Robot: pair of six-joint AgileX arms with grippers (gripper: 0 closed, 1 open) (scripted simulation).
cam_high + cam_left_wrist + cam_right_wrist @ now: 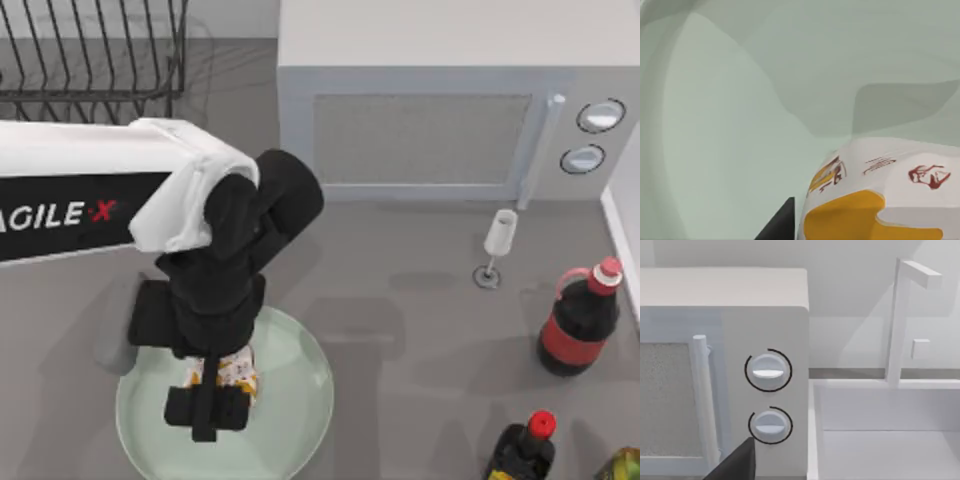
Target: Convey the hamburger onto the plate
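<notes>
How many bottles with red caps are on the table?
2. One red-capped bottle stands at the table's right edge, below the microwave. The second bottle stands nearer the bottom edge, partly cut off. More may sit outside the picture.

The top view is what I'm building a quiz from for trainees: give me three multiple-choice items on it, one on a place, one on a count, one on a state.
1. Where is the hamburger?
A. over the plate
B. on the microwave
C. in the rack

2. How many red-capped bottles are there?
A. one
B. two
C. four

3. How does the wine glass stand?
A. tipped over
B. upright
C. held

Answers:
1 A, it sits under the left gripper, inside the plate's rim.
2 B, one by the right edge, one at the bottom edge.
3 B, it rests on its foot before the microwave.
</notes>
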